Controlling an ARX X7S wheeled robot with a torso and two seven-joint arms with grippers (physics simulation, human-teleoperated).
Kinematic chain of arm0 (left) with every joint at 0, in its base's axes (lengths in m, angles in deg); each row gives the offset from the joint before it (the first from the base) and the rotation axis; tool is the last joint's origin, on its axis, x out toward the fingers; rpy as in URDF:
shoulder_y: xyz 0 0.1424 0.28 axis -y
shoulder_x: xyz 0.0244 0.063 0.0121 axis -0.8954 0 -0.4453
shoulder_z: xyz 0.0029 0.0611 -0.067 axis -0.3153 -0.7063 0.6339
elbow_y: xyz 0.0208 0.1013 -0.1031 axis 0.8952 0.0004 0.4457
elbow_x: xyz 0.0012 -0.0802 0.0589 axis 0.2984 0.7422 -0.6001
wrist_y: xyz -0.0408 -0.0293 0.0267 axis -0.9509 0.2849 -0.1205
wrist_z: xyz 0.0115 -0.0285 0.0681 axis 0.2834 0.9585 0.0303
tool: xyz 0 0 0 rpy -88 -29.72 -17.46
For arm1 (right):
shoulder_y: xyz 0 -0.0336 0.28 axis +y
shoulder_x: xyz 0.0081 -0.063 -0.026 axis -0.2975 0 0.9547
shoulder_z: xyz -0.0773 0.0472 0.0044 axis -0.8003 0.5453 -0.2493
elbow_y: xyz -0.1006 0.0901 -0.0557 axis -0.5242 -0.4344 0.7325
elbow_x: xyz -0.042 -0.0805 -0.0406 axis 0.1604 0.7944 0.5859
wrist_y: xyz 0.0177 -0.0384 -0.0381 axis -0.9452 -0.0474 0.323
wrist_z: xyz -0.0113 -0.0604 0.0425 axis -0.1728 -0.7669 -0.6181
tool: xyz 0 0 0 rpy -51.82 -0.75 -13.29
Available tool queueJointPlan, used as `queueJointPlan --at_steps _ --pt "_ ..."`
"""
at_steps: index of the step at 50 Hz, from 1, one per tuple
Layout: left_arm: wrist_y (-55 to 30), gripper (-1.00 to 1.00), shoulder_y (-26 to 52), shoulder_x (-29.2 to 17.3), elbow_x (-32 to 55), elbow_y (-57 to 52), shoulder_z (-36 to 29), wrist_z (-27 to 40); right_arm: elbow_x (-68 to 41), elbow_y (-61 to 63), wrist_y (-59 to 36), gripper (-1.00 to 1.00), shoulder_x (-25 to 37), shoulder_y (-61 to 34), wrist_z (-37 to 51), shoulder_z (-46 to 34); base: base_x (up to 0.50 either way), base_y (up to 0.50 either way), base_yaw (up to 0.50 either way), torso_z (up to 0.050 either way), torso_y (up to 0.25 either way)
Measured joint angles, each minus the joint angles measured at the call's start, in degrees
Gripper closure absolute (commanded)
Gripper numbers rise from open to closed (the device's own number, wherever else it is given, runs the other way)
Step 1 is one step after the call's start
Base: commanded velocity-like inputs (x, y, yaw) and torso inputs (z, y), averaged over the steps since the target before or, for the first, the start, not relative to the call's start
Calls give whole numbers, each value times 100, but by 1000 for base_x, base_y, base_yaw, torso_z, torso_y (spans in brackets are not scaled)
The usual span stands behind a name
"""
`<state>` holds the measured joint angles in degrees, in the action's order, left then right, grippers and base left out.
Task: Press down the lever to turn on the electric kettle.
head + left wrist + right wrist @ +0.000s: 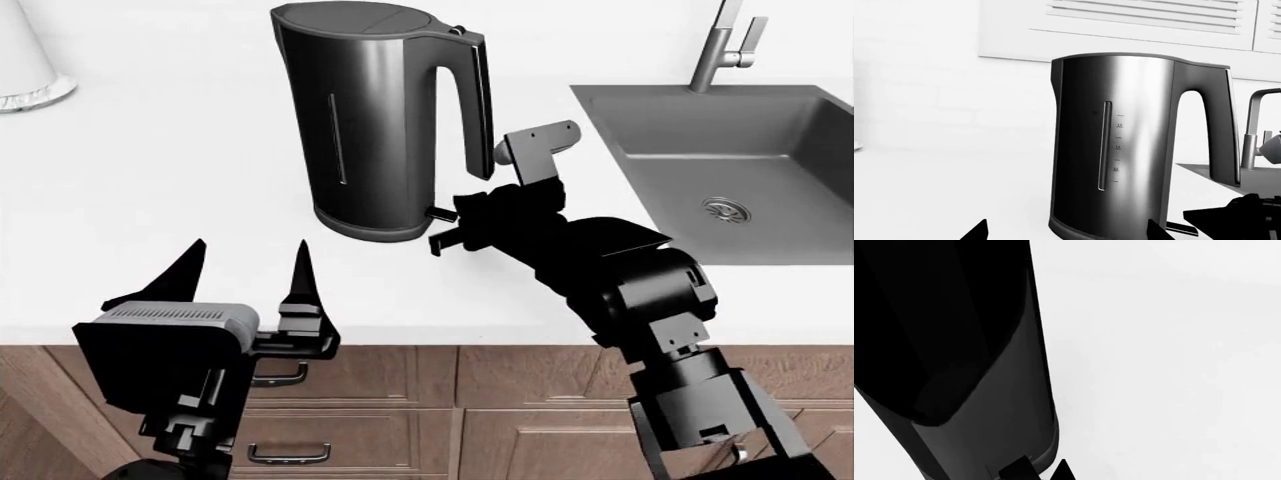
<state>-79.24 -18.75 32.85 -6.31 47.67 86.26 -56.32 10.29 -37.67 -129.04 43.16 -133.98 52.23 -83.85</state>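
Observation:
The electric kettle point(374, 120) stands upright on the white counter, dark and glossy, with its loop handle point(470, 110) on the sink side. It fills the left wrist view point(1121, 145) and is a dark mass in the right wrist view point(954, 340). The lever point(434, 212) is a tiny black tab at the base under the handle; it also shows in the left wrist view point(1181, 228). My right gripper point(445, 238) is shut and empty, its tips right beside the lever; I cannot tell if they touch it. My left gripper point(251, 262) is open and empty, in front of the kettle.
A steel sink point(627, 130) with a faucet point(727, 40) lies to the right of the kettle. A white object point(27, 70) stands at the counter's far left. Wooden drawers point(400, 420) run under the counter's front edge.

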Motion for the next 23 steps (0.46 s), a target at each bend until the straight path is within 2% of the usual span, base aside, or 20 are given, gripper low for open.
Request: queueJointPlan --at_steps 12,23 --pt "138 -100 5 -17 18 227 6 -3 -368 -695 355 100 52 -242 -322 -142 14 6 15 -1 0" --pt "160 -100 -4 -37 51 234 -23 33 -189 -280 218 100 89 -63 -102 -44 3 2 5 0 0"
